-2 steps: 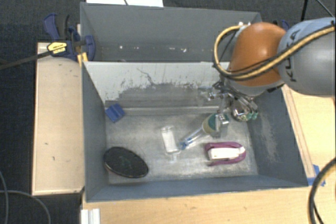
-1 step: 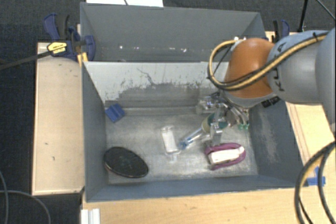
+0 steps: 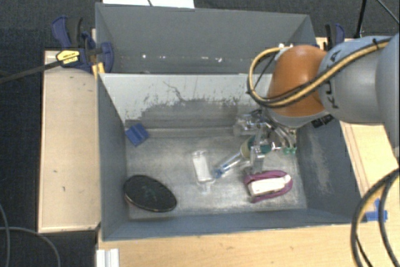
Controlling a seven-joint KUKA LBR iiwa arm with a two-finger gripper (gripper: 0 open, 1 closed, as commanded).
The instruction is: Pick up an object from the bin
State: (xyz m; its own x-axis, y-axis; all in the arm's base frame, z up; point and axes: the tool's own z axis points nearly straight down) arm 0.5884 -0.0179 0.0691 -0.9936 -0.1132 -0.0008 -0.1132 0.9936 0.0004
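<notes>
Hovering tool (image 3: 257, 158) just beside purple-white oblong obj (image 3: 269, 186), grip state unclear.

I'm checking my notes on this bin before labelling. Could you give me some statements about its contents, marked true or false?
A black round disc lies in the near-left corner of the bin. True.
The small blue block rests on that disc. False: it lies apart, by the left wall.
A purple-and-white thing lies at the floor's right side. True.
The clear little bottle lies against the back wall. False: it lies mid-floor, beside a blue-tipped pen-like thing.
</notes>
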